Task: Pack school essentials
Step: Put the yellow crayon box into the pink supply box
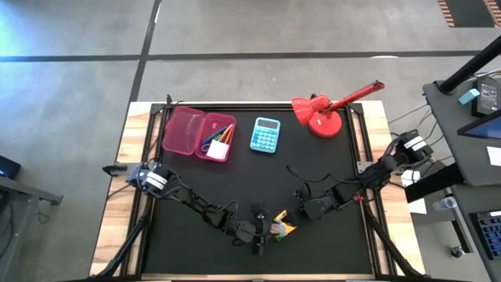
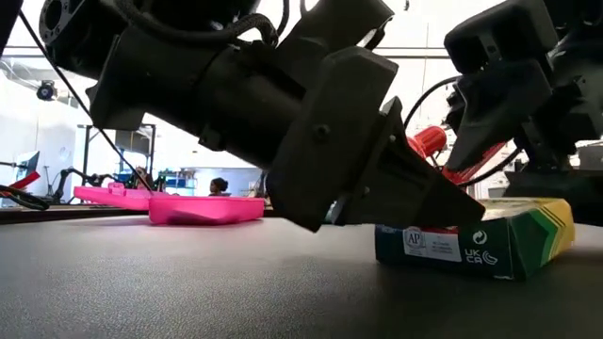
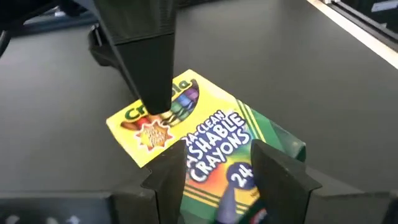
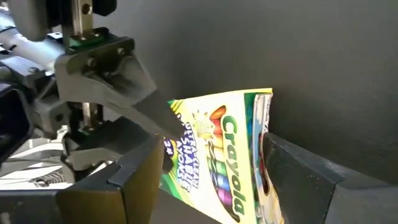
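Observation:
The yellow-green crayon box (image 1: 282, 227) lies wide face up near the middle of the table's near edge; whether it is clear of the table, I cannot tell. My left gripper (image 3: 217, 180) comes from the table's left, open, its fingers over the box's near end (image 3: 239, 177). My right gripper (image 4: 214, 180) comes from the right, turned on its side, open. Its fingers stand on either side of the box's other end (image 4: 217, 155). One right finger (image 3: 152, 81) reaches over the printed face. My left gripper's open fingers slant down from the table's left, with the box's top face (image 3: 217, 162) showing in the gap between them. In the low view one fingertip (image 2: 438, 200) meets the box's top edge (image 2: 452, 224). My right gripper's finger tip (image 3: 158, 109) stands at the printed face; whether it touches, I cannot tell.
An open pink case (image 1: 196, 133) with pencils in it lies at the far left, a light-blue calculator (image 1: 265, 135) beside it, and a red desk lamp (image 1: 325, 113) at the far right. Dark mat lies free between these and the box. A person (image 2: 219, 185) shows far off in the room.

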Controlling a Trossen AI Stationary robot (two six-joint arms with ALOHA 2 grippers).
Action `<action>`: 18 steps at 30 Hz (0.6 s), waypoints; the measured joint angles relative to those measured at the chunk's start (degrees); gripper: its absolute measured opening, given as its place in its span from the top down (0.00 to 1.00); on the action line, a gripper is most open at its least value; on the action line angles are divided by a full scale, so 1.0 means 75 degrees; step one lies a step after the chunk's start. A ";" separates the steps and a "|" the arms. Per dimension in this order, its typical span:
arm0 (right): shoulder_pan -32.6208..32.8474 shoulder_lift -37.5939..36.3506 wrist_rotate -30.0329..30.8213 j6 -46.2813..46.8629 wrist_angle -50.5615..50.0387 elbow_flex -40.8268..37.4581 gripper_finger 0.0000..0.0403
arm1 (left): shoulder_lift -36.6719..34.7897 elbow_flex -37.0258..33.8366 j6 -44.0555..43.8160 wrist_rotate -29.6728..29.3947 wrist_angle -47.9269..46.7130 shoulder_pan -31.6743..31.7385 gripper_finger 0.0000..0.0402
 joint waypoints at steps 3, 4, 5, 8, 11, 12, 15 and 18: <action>0.0000 0.0000 0.0021 -0.0025 0.0040 0.0024 0.36 | -0.0172 0.0004 0.0156 -0.0027 -0.0055 0.0008 0.59; 0.0002 0.0000 -0.0017 0.0011 -0.0025 0.0027 0.36 | -0.0279 -0.0009 0.0186 -0.0061 -0.0150 0.0012 0.59; 0.0008 -0.0002 -0.0085 0.0088 -0.0091 0.0027 0.36 | -0.0366 -0.0021 0.0237 -0.0180 -0.0223 0.0024 0.59; 0.0022 -0.0017 -0.0196 0.0096 -0.0260 0.0050 0.36 | -0.0718 -0.0016 0.0433 -0.0427 -0.0944 0.0061 0.59; 0.0009 0.0000 -0.0206 0.0010 -0.0376 0.0039 0.36 | -0.0951 -0.0043 -0.0170 -0.0406 -0.1770 0.0003 0.59; 0.0009 0.0000 -0.0177 0.0002 -0.0463 0.0039 0.36 | -0.0974 -0.0101 -0.0365 -0.0369 -0.1876 -0.0021 0.59; 0.0009 0.0000 -0.0160 0.0002 -0.0838 0.0034 0.36 | -0.1056 -0.0259 -0.0877 -0.0332 -0.1900 -0.0141 0.59; 0.0009 -0.0002 -0.0150 0.0010 -0.0987 0.0036 0.35 | -0.1064 -0.0295 -0.1258 -0.0358 -0.1897 -0.0316 0.59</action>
